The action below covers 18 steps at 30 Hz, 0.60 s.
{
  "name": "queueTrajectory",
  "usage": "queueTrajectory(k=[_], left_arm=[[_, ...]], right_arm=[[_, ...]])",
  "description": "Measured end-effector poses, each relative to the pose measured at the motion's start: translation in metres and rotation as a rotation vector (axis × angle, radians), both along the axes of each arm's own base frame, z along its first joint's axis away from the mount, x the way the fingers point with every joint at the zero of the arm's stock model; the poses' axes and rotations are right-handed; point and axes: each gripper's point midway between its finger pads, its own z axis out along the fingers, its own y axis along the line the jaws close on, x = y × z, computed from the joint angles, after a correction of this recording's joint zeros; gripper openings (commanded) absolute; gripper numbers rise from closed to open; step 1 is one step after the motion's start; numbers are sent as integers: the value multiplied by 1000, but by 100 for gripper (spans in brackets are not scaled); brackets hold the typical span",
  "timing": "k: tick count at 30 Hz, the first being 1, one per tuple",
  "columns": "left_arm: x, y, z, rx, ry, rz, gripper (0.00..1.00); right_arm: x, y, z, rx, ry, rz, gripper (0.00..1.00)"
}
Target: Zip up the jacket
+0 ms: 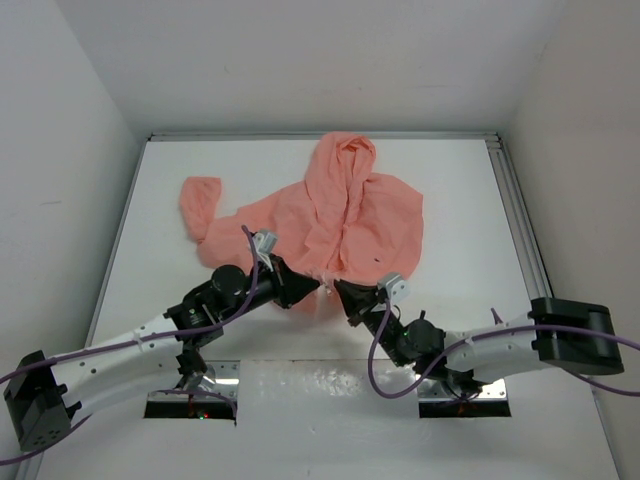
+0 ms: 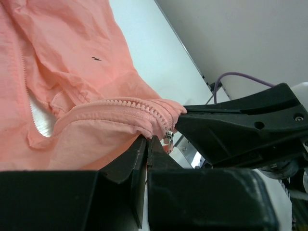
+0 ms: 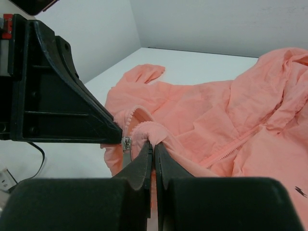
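White links [image 1: 120, 350], black joints [image 1: 225, 283], matte black angular fingers [image 3: 139, 168] (purple cables [image 1: 371, 350] along each arm)

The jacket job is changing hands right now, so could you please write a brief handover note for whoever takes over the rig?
Grippers: the left gripper is shut on the jacket at the bottom hem, just beside the zipper slider. The right gripper is shut on a hem fold on the slider's other side.
Jacket: it is spread on the table with the hood at the far end.
Done: the hem is pinched on both sides and the slider sits at the bottom.
Left: the front gapes above the slider, which likely has to be drawn up toward the hood.
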Motion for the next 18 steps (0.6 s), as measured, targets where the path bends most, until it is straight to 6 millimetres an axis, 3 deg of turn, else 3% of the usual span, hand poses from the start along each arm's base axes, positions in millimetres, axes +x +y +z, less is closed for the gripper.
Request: queueTrajectory(k=[18], left_arm=[[8, 8, -7, -9, 40, 81, 0]], right_arm=[[10, 7, 2, -25, 7, -76, 0]])
